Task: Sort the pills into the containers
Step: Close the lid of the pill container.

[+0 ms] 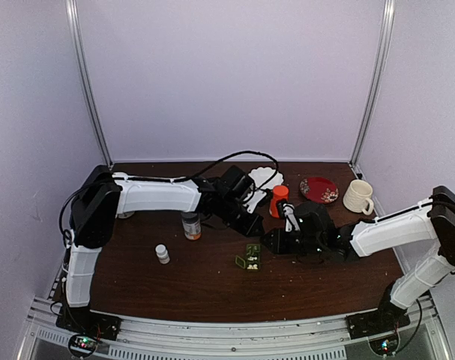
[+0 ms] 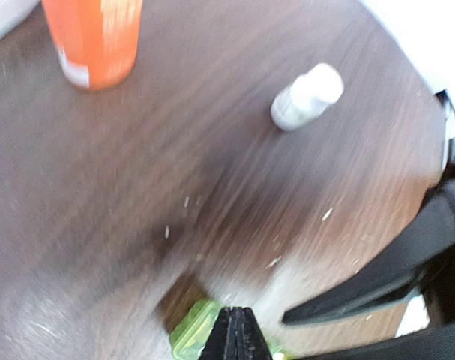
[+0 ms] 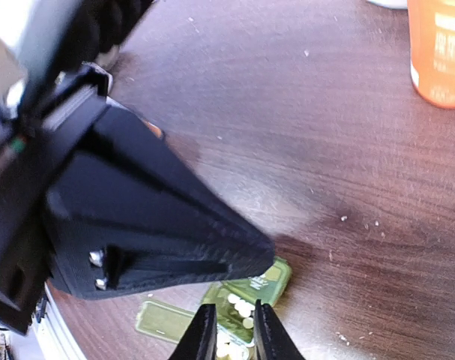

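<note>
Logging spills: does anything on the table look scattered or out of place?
Whitish specks lie scattered on the bare wood table, outside the green pill box; they look like spilled crumbs or pill fragments.

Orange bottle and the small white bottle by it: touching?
Apart. Left wrist view shows bare table between the orange bottle and the small white bottle.

light: soft, even | left wrist: motion-blurred | glare: pale sheen on table (image 2: 287,292)

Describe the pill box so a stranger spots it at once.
Start at the middle of the dark wooden table. Toward the near edge from the orange bottle lies the green pill box, open, whitish pills inside. The bottle stands upright; the box alone is flat and green.
</note>
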`<state>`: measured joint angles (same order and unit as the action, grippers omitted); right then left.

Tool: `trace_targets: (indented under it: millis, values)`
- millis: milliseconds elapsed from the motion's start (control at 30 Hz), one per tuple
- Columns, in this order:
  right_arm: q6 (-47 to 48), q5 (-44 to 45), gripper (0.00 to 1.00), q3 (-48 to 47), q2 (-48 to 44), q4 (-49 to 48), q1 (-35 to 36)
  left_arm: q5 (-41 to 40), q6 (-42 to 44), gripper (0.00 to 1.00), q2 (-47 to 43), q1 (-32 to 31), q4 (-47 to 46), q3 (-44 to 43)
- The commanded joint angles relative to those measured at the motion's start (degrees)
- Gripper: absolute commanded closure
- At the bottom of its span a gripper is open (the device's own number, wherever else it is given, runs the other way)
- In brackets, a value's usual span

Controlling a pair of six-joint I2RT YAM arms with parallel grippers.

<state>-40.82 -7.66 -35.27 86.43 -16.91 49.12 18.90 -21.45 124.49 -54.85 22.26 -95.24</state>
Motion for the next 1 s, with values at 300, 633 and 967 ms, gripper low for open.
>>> trace_targets:
  millis: [300, 633, 967]
  values:
    - [3.9, -1.3, 0.88, 3.3, -0.6, 1.1, -0.3, -2.1, -0.3, 0.91, -10.0, 0.5, 2.1, 2.9]
    - [3.4, -5.2, 1.00, 2.6, 5.5, -1.9, -0.3, -3.1, -4.3, 0.97, -19.5, 0.8, -2.1, 19.9]
    - [2.5, -7.8, 1.00, 1.0, 9.8, -3.6, -0.3, 3.7, -4.6, 1.00, -16.7, 0.9, -6.0, 21.2]
